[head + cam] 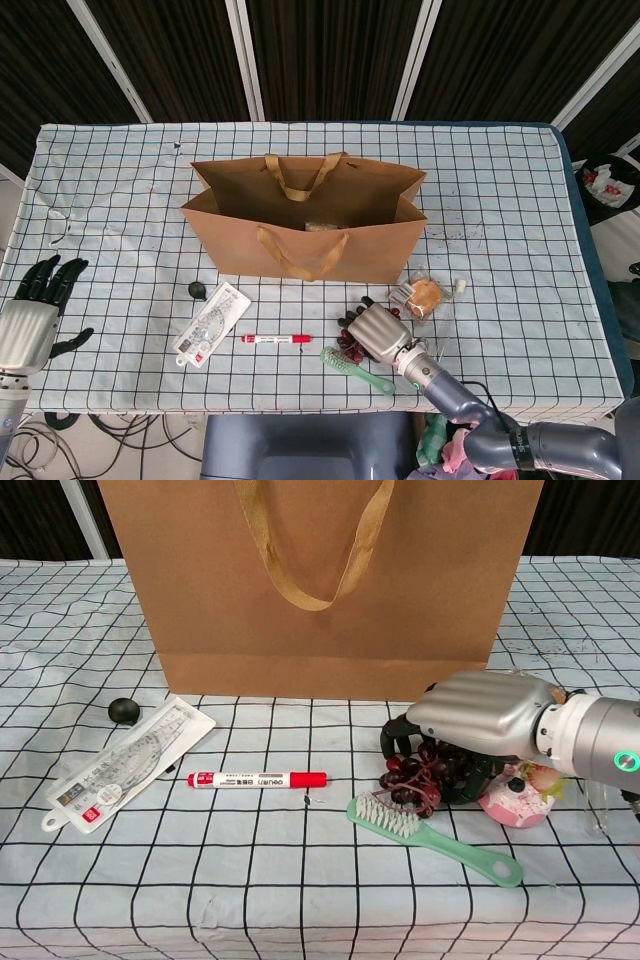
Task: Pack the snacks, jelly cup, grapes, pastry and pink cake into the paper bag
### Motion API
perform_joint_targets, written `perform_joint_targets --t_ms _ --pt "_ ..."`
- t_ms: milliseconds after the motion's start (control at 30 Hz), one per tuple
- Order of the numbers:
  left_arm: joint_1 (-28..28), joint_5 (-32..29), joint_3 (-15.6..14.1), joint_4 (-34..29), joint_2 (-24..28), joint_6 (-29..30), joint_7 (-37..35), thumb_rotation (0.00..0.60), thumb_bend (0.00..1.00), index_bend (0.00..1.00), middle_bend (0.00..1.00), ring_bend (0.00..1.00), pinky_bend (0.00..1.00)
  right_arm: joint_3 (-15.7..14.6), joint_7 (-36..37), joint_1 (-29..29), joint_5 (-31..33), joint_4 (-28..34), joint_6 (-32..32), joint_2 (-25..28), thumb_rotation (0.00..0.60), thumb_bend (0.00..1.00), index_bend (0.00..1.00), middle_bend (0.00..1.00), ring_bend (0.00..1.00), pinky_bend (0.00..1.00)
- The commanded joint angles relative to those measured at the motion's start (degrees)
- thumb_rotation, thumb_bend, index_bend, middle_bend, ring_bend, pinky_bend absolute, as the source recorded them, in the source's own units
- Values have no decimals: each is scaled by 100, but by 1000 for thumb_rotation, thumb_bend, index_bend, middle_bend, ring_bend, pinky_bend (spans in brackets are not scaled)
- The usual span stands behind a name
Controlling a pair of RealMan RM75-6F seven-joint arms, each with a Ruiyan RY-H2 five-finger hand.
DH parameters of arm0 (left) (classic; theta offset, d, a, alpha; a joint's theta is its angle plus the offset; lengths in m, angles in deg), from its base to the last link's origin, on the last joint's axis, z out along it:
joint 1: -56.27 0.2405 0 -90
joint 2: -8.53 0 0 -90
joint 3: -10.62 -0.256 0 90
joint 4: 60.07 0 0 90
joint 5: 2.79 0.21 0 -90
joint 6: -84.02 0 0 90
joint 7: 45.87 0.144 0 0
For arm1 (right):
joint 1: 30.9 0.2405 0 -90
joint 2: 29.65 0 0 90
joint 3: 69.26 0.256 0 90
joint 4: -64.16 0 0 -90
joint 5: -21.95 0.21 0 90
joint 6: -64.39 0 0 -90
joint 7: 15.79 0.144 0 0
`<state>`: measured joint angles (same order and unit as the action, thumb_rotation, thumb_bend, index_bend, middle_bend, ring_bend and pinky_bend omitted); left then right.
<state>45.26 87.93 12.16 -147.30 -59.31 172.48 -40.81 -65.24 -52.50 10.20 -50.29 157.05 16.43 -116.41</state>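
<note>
The brown paper bag (305, 240) (320, 580) stands open mid-table, with a pale packet (320, 227) showing inside. In front of its right end my right hand (375, 330) (485, 715) lies low over the dark grapes (410, 775), fingers curled down around the bunch, which rests on the cloth. The pink cake (515, 802) sits just right of the grapes, partly under the hand. A wrapped round pastry (428, 296) lies behind the hand. My left hand (30, 310) hovers at the table's left front edge, fingers spread and holding nothing.
A green brush (440, 835) lies right in front of the grapes. A red marker (258, 779), a packaged ruler set (125, 760) and a small black ball (124, 710) lie left of them, before the bag.
</note>
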Motion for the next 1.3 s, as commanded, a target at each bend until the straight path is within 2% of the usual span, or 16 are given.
perform_joint_targets --t_ms 33,433,633,1100,1300 --pt "4 -7 12 2 -1 -11 4 600 90 93 106 7 91 -18 74 10 -52 -60 -72 -54 600 313 376 374 408 225" --pt "7 -17 19 -40 26 -116 54 600 91 117 105 7 91 -98 262 30 -237 -280 -242 -176 600 411 494 465 493 273" --pt "10 -29 19 -78 51 -176 83 600 91 126 105 7 91 -140 398 -11 -586 -454 -543 -293 600 464 561 524 548 305" --pt "14 -23 23 -125 87 -244 107 600 91 140 105 7 91 -228 90 -16 -1161 -544 -950 -354 600 484 578 533 561 306" --pt "28 -40 48 -114 99 -227 71 600 92 142 105 7 91 -140 -154 -66 -1327 -192 -1245 -144 600 484 578 533 561 306"
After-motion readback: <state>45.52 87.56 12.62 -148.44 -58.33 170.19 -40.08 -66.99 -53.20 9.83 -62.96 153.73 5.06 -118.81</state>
